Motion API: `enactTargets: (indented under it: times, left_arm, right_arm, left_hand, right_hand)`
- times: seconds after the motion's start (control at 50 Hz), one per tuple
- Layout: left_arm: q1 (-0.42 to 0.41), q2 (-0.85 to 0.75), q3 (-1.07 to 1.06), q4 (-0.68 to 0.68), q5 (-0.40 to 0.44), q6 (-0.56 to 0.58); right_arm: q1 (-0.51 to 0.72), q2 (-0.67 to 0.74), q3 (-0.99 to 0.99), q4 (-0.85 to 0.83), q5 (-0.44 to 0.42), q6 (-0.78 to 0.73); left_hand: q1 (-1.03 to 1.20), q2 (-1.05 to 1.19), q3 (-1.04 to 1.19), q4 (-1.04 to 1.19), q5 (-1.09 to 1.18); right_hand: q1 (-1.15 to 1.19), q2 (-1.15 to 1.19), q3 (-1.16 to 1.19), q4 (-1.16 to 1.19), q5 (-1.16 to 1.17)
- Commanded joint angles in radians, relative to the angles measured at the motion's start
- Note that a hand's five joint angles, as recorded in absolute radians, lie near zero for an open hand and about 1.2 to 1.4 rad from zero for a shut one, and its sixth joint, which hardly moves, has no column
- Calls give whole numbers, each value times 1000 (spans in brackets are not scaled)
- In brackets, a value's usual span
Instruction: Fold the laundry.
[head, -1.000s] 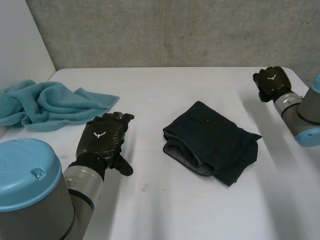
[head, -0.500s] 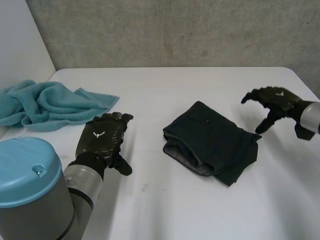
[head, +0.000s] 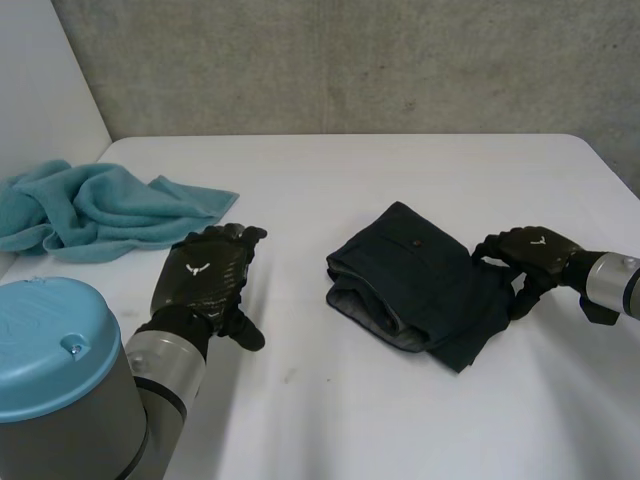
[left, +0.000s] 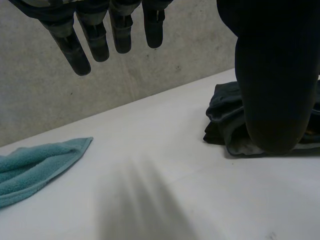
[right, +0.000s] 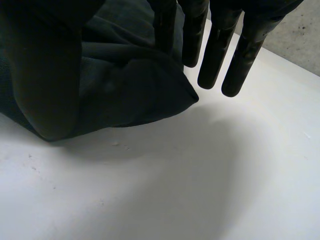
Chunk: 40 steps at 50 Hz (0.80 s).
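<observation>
since a second earlier the right hand (head: 532, 249) had swung in to the folded dark garment's (head: 412, 272) right corner, fingers straight and loose, gripping nothing; left hand (head: 205, 275) hovered open over the white table (head: 350, 410), near the teal towel (head: 90, 207)

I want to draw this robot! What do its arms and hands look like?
The left robot hand and right robot hand are black, glove-like, with long fingers and a small white emblem on the back. The left arm and right arm are round grey tubes; the left one has a big light-blue cap.
</observation>
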<state>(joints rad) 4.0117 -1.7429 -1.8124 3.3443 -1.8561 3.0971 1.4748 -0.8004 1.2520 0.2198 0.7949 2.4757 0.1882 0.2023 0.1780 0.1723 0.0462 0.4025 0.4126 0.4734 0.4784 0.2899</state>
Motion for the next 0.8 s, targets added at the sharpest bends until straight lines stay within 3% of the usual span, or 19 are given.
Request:
enactTargets:
  times: [0.02, 0.26, 0.52, 0.56, 0.68, 0.8]
  left_arm:
    - [0, -1, -1, 6, 0, 0]
    - [0, -1, -1, 6, 0, 0]
    - [0, -3, -1, 7, 0, 0]
    - [0, -3, -1, 7, 0, 0]
    - [0, -3, -1, 7, 0, 0]
    - [0, -3, -1, 7, 0, 0]
  right_arm:
    - [4, 13, 1, -25, 1, 11]
    - [25, 23, -8, -88, 1, 80]
    - [55, 36, -26, -88, 12, 86]
    - [55, 39, -29, -89, 12, 88]
    - [62, 43, -45, -89, 12, 88]
    - [81, 43, -83, -92, 10, 88]
  left_hand:
    - [-13, -27, -3, 3, -45]
    - [-13, -27, -3, 3, -45]
    - [-13, -27, -3, 3, -45]
    - [-10, -24, 0, 6, -42]
    - [-13, -27, -3, 3, -45]
    - [-13, -27, -3, 3, -45]
  right_hand:
    - [193, 183, 122, 117, 131]
    - [387, 377, 316, 311, 325]
    - [408, 397, 337, 332, 346]
    - [469, 459, 398, 393, 407]
    - [993, 983, 922, 917, 931]
    - [994, 984, 923, 918, 932]
